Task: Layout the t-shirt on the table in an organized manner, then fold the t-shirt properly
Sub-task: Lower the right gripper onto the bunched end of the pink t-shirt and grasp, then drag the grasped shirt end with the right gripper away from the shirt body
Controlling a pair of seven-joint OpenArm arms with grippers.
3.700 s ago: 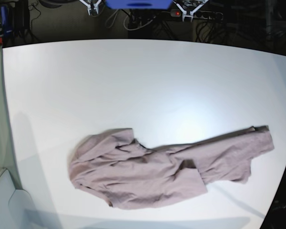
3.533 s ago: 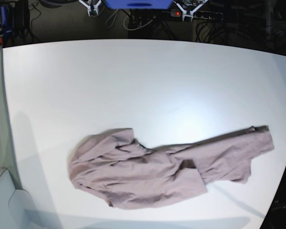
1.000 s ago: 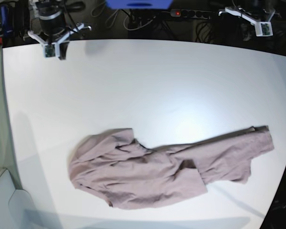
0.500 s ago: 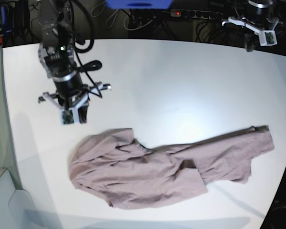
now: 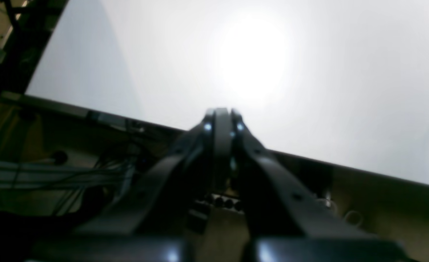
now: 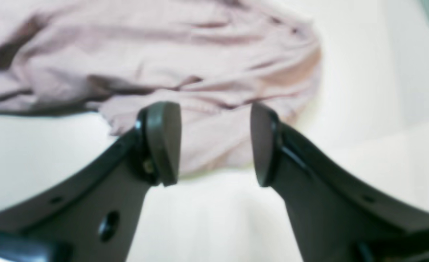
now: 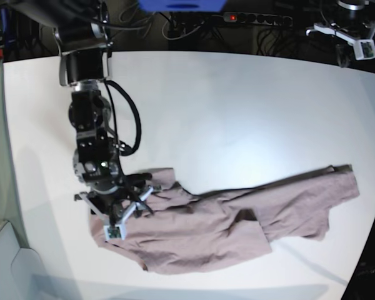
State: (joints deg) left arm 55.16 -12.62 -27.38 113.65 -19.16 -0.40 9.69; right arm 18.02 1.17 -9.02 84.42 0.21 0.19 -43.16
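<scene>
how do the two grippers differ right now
The right gripper is open, its dark pads apart over the crumpled mauve-pink t-shirt; the left gripper is shut, with nothing between its jaws. The right one hangs well above the white table; the left one sits back at the table's far edge, away from the shirt. Both hold nothing.

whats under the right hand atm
The crumpled end of the t-shirt lies below the open right hand, its rumpled edge showing between the two pads, with white table nearer the camera. No fabric is pinched. The arm itself hides that part of the shirt in the base view.
</scene>
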